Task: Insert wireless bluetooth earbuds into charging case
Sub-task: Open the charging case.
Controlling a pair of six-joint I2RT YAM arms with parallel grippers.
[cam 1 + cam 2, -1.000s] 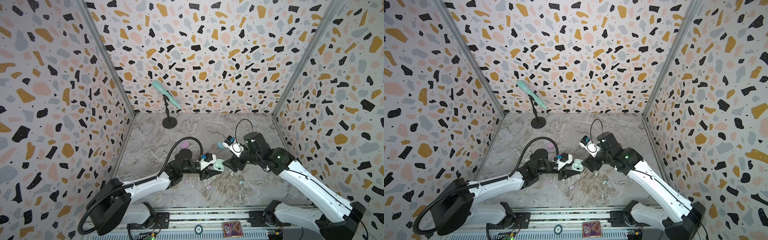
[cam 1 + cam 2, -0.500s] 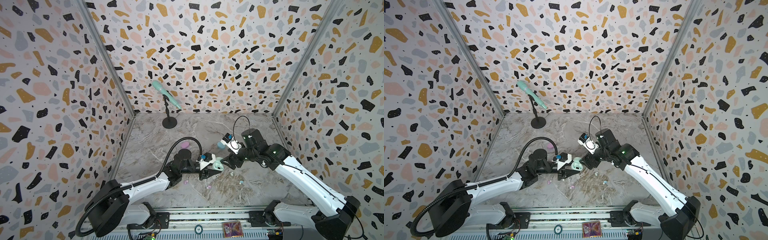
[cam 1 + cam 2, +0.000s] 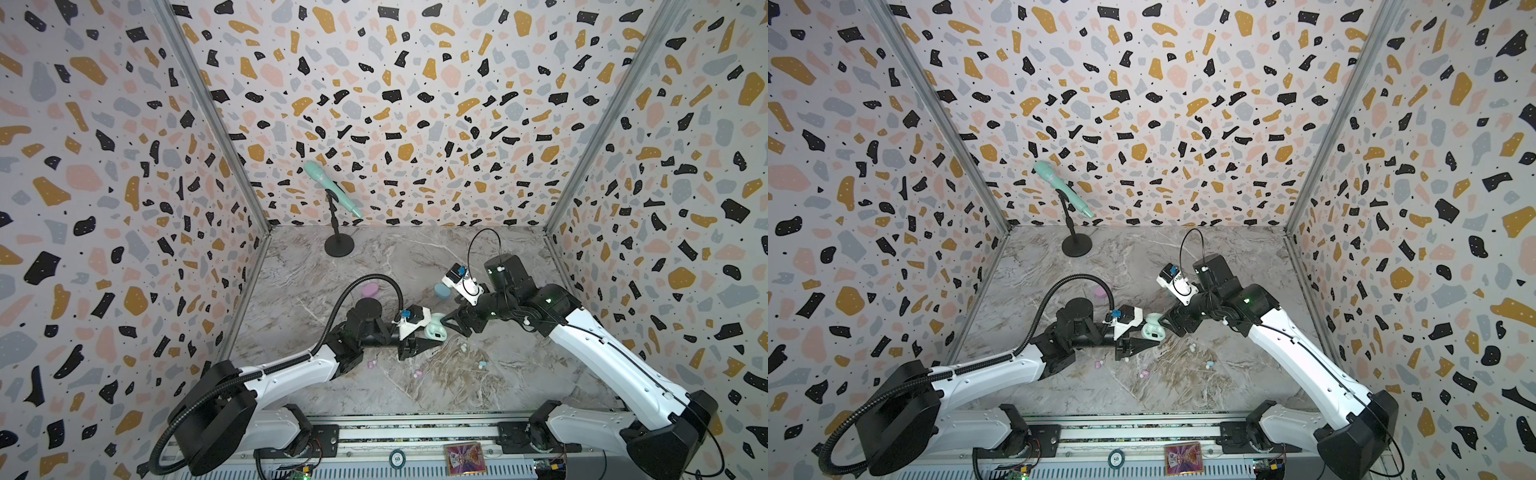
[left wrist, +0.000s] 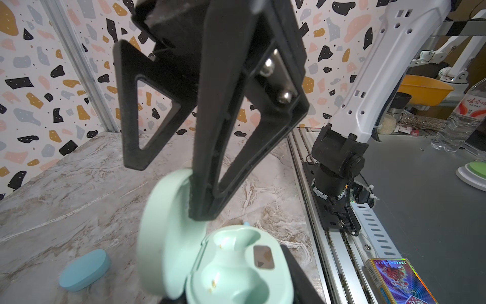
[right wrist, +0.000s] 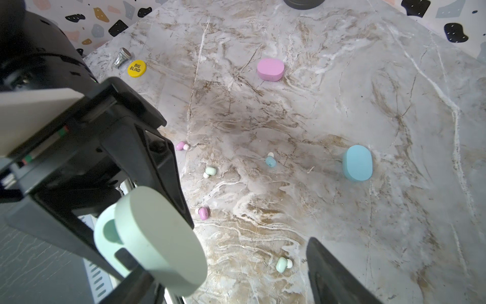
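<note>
Loose wireless bluetooth earbuds (image 5: 210, 171) dot the marble tabletop (image 5: 342, 92), none of them yet in a case. Five show in the right wrist view: two pink, two mint and one light blue, each lying apart from the others.

Near them is the mint charging case (image 4: 236, 268), its lid (image 4: 163, 237) swung up and both sockets bare. The left gripper (image 3: 422, 344) is clamped on its base. Whether the case rests on the marble or is held just off it cannot be told.

The right gripper (image 4: 168, 188) stands at the lid with its jaws spread wide and nothing between them gripped. One finger (image 4: 205, 184) is against or just off the lid's inner face.

A closed blue case (image 5: 357, 163) and a closed pink case (image 5: 271, 69) lie well apart, farther back.

The step in hand looks like opening and presenting the case, since no bud has been picked up. The next move would call for the right arm to leave the lid, come down over a mint bud and pinch that tiny rounded piece squarely. It would then seat the bud in a socket while the left arm holds the case level.
</note>
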